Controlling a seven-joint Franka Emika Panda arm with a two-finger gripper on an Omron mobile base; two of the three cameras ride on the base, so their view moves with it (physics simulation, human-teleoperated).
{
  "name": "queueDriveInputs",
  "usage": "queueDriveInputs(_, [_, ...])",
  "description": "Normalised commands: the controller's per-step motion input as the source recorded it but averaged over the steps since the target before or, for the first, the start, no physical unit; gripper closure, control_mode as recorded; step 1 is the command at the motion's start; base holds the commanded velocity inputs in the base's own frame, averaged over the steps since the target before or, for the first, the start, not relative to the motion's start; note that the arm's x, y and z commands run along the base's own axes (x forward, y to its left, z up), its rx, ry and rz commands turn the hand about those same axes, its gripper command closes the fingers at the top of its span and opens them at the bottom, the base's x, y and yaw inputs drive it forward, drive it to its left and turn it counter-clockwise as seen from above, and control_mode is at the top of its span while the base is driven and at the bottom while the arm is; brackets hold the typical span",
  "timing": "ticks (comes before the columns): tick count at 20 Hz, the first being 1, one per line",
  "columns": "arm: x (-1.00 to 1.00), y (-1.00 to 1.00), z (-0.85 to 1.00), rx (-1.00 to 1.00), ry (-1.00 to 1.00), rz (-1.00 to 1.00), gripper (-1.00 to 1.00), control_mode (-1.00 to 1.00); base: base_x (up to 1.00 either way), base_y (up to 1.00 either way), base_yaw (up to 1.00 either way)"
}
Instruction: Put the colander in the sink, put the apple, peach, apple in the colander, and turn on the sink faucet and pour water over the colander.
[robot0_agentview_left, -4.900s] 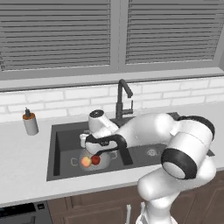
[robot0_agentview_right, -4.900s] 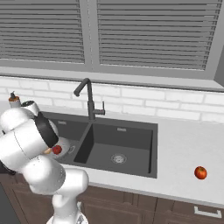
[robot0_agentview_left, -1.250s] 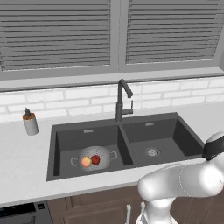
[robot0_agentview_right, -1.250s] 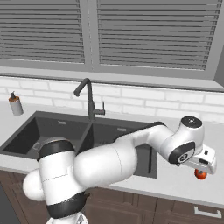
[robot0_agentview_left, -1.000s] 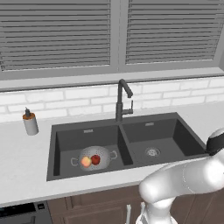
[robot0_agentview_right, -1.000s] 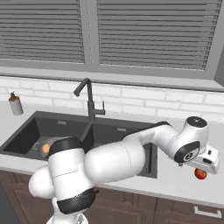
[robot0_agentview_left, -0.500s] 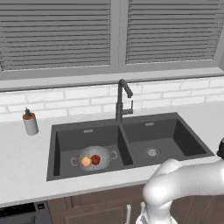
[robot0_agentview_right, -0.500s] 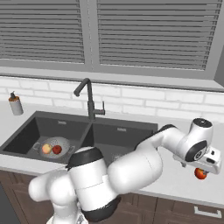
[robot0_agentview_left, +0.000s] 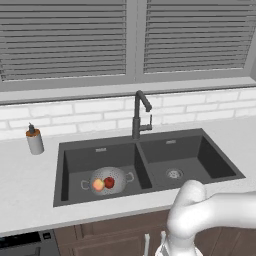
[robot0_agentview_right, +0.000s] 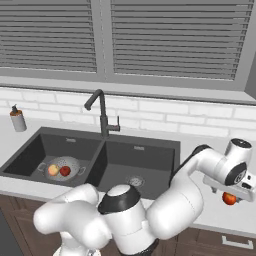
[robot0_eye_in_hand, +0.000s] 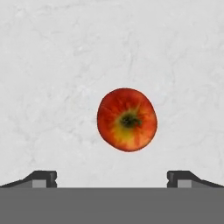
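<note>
Hand view: looking straight down on a red apple (robot0_eye_in_hand: 127, 119) with a yellow patch round its stem, lying alone on the pale marbled tabletop (robot0_eye_in_hand: 52, 65). Gripper (robot0_eye_in_hand: 112, 177) poised directly above it — jaws spread wide apart, holding nothing, the two dark fingertips (robot0_eye_in_hand: 41, 177) flanking the fruit at the bottom edge, not touching it.

Right base view: arm stretched far out to the right, gripper (robot0_agentview_right: 235, 192) pointing down over the same apple (robot0_agentview_right: 229, 198), which sits on the tabletop (robot0_agentview_right: 200, 145) well to the right of the sink (robot0_agentview_right: 145, 152). Colander (robot0_agentview_right: 62, 168) resting in the left basin, upright, with a pale yellow-orange peach (robot0_agentview_right: 52, 170) and a second red apple (robot0_agentview_right: 65, 171) side by side inside it. Sink faucet (robot0_agentview_right: 101, 117) standing behind the divider between the basins, spout bent toward the left basin. Soap dispenser (robot0_agentview_right: 18, 120) on the tabletop at far left, near the tiled wall.

Left base view: colander (robot0_agentview_left: 107, 180) in the left basin of the sink (robot0_agentview_left: 210, 160), peach (robot0_agentview_left: 98, 185) to the left of the apple (robot0_agentview_left: 109, 182) — both touching or nearly so. Sink faucet (robot0_agentview_left: 138, 115) behind, soap dispenser (robot0_agentview_left: 34, 141) left of the sink.
</note>
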Motion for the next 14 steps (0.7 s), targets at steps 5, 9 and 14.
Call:
queueDriveInputs(5, [0.19,-0.13,-0.23,0.0,0.0,0.0,-1.0,-1.0,0.0,0.0,0.0])
queueDriveInputs(9, [0.25,-0.04,-0.2,0.0,0.0,0.0,-1.0,-1.0,0.0,0.0,0.0])
queueDriveInputs(14, [0.1,-0.09,-0.22,0.0,0.0,0.0,-1.0,-1.0,0.0,0.0,0.0])
